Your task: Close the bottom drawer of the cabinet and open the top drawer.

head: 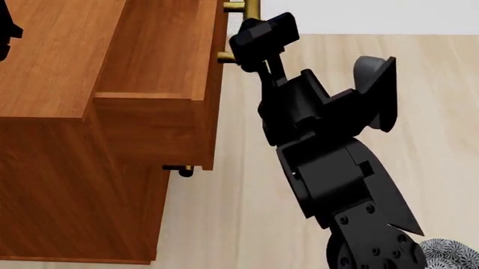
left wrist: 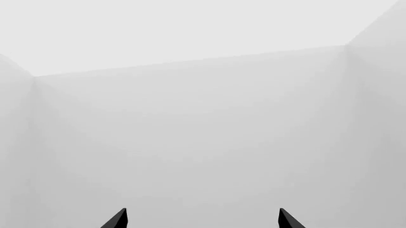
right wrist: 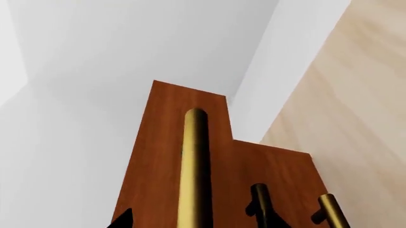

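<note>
The reddish-brown cabinet (head: 53,168) fills the left of the head view. Its top drawer (head: 161,50) stands pulled out, showing the plain tray inside. My right gripper (head: 238,53) is at that drawer's brass bar handle (head: 241,7). In the right wrist view this handle (right wrist: 195,156) runs between the jaws of the right gripper (right wrist: 201,221), which are open and apart from it. Beside it show two lower handles; the farthest one, brass (right wrist: 331,211), belongs to the bottom drawer (right wrist: 298,171), whose front looks flush. My left gripper (left wrist: 203,219) is open and faces blank white walls.
A dark handle (head: 179,169) pokes out under the open drawer. Pale wooden floor (head: 247,224) lies to the right of the cabinet, with a white wall (head: 374,17) behind. My right arm (head: 337,168) crosses the floor. A grey patterned patch (head: 452,255) shows at the bottom right corner.
</note>
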Robot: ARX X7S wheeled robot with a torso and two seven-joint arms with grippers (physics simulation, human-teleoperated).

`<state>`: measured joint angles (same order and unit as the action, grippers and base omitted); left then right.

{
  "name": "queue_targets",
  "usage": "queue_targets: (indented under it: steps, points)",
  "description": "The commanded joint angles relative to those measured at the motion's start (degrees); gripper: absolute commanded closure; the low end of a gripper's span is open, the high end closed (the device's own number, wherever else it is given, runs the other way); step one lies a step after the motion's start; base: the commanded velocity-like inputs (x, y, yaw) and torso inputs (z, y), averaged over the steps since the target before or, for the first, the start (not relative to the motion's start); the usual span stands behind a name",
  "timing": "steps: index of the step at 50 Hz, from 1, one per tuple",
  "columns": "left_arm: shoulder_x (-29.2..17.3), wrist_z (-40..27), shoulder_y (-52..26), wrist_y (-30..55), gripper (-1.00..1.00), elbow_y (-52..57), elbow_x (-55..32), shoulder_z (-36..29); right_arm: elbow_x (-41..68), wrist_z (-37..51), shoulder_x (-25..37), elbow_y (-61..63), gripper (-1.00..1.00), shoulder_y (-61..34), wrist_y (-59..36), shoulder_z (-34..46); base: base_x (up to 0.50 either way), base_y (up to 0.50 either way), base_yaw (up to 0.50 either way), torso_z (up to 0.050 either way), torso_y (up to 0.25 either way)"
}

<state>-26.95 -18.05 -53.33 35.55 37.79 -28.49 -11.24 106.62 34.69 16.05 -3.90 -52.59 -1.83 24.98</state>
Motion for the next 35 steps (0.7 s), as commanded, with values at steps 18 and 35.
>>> queue_targets:
  steps: [18, 35]
  points:
    - [0.0, -0.4, -0.4, 0.1, -1.0, 0.2, -0.3, -0.6, -0.1, 1.5, 2.1, 3.4, -1.0, 0.3, 1.7, -2.0, 0.0, 0.0, 0.0, 0.0, 0.0]
    - [0.1, -0.5, -0.3, -0.3, -1.0, -0.1, -0.3, -0.9, -3.6, 4.7, 5.9, 6.8, -1.0, -0.9, 2.4, -2.6, 0.0, 0.0, 0.0, 0.0, 0.0]
